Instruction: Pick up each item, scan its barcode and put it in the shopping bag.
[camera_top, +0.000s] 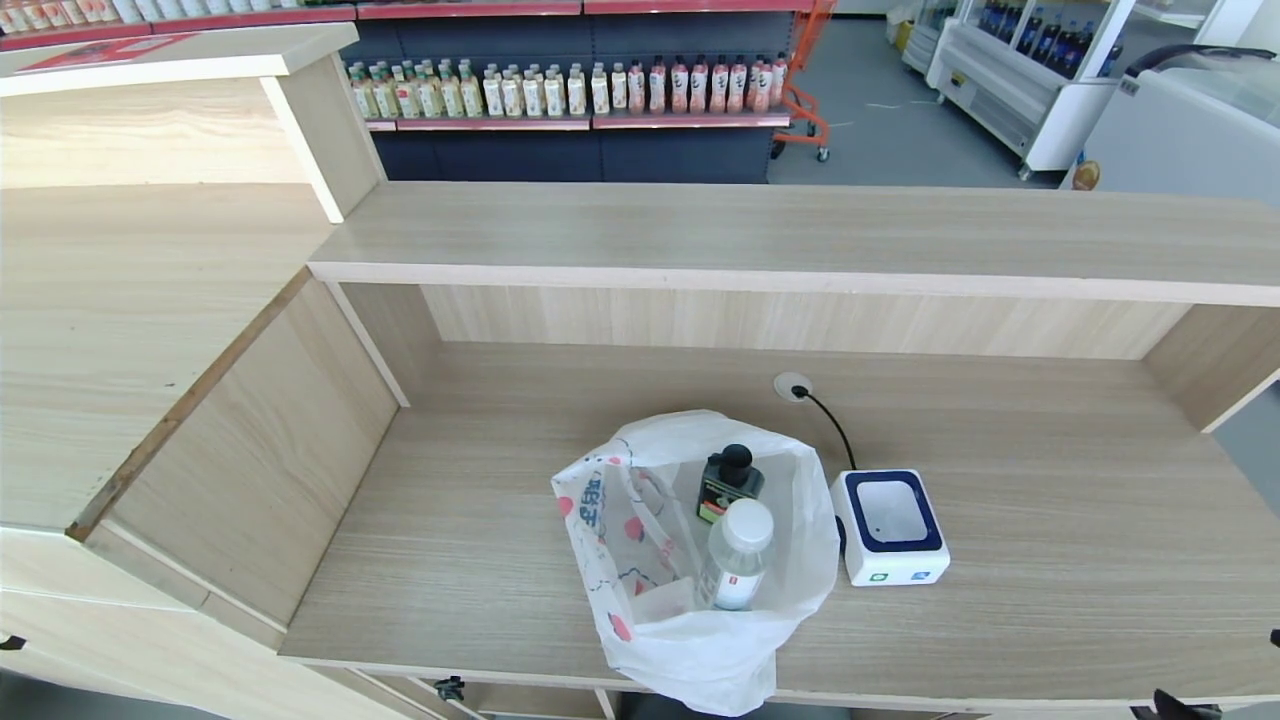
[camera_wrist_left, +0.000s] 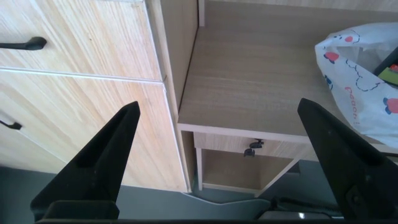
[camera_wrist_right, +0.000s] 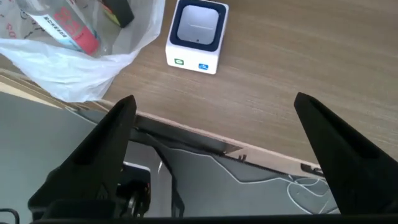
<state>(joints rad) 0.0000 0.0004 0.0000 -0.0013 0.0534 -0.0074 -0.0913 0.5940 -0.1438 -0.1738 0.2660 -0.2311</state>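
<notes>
Shopping bag (camera_top: 700, 660), white plastic w/ printed pattern, sits open-mouthed on wooden counter (camera_top: 1050, 580), near front edge, approx. centre. Two items inside: dark bottle (camera_top: 730, 483) w/ black cap toward the back, and clear bottle (camera_top: 738, 555) w/ white cap and red label in front of it. Both roughly upright, close together.

Scanner (camera_top: 889, 525), a white box w/ dark-blue-framed window facing up, stands just beside bag on robot's right. Contact w/ bag cannot be told. Black cable (camera_top: 830, 425) runs from scanner back to grommet (camera_top: 792, 386) in counter top.

Left gripper (camera_wrist_left: 217, 109): fingers spread wide, nothing btwn them. Positioned off counter's front-left corner, beside drawer fronts (camera_wrist_left: 74, 68), well apart from bag.

Right gripper (camera_wrist_right: 214, 99): fingers likewise wide apart, empty. Held off counter's front edge, opposite scanner, no contact.
</notes>
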